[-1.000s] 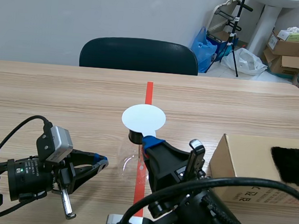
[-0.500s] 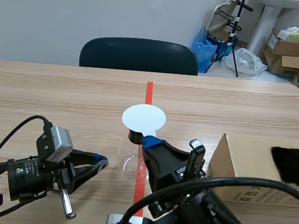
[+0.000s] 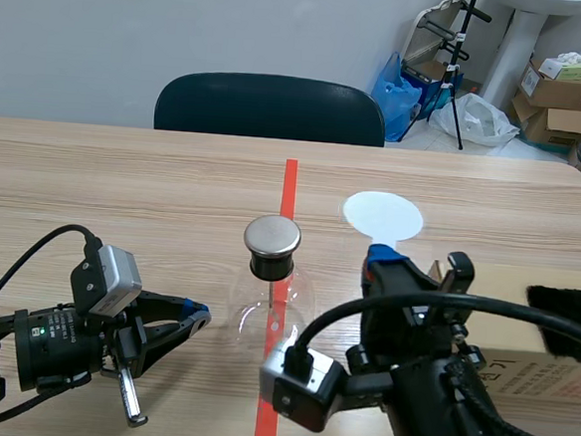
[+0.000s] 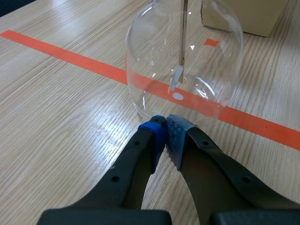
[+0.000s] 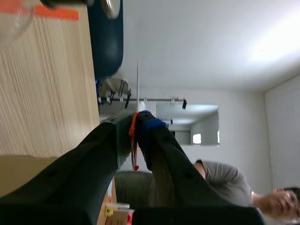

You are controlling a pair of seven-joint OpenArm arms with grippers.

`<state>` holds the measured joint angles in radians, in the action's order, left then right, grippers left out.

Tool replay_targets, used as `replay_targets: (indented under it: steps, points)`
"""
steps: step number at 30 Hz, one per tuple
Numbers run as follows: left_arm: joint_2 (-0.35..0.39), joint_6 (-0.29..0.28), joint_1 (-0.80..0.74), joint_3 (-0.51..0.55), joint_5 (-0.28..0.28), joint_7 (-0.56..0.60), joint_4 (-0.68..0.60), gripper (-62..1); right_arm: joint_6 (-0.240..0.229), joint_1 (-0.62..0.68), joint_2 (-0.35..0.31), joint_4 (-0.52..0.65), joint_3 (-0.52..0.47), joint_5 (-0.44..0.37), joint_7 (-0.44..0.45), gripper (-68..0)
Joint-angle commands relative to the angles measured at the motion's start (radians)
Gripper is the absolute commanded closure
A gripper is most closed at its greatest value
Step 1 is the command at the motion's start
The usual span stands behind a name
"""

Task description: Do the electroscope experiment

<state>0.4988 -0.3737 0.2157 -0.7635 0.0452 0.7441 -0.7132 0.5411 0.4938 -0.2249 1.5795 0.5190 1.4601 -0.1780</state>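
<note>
The right arm has swung out to its own side within the last half second, carrying the white disc off the top of the electroscope flask; a moment ago the disc hid the flask's mouth, now it hangs over the table well to the right and the round metal cap lies bare; the right gripper has its fingers clamped on the disc's thin handle, with the disc edge-on ahead of them; I judge the disc is going off to be charged, perhaps on the black fur on the cardboard box, before it returns to the cap, so the experiment looks early; the left gripper has not shifted and rests low, fingers together on nothing, just in front of the flask's glass wall; inside, a foil strip hangs at the rod's foot, spread or not I cannot tell; the flask stands on an orange-red tape line down the middle of a pale wooden table; beyond the far edge a dark chair stands against a grey wall; in the right-hand corner are cardboard cartons, a blue bag and a black stand
</note>
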Motion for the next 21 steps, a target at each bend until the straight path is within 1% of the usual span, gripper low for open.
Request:
replay_targets:
  steps: [1, 7, 11, 21]
  points:
    - [-0.002, -0.002, 0.003, 0.010, 0.010, 0.014, -0.021, -3.0, 0.011, -0.012, -0.010, 0.023, -0.003, 0.001, -0.029, -1.7]
    - [-0.002, -0.002, 0.003, 0.010, 0.010, 0.014, -0.021, -3.0, 0.011, -0.012, -0.010, 0.023, -0.003, 0.001, -0.135, -1.7]
    - [-0.002, -0.002, 0.003, 0.010, 0.010, 0.014, -0.021, -3.0, 0.011, -0.012, -0.010, 0.023, -0.003, 0.001, -0.169, -1.7]
    - [-0.002, -0.002, 0.003, 0.010, 0.010, 0.014, -0.021, -3.0, 0.011, -0.012, -0.011, 0.023, -0.003, 0.001, -0.175, -1.7]
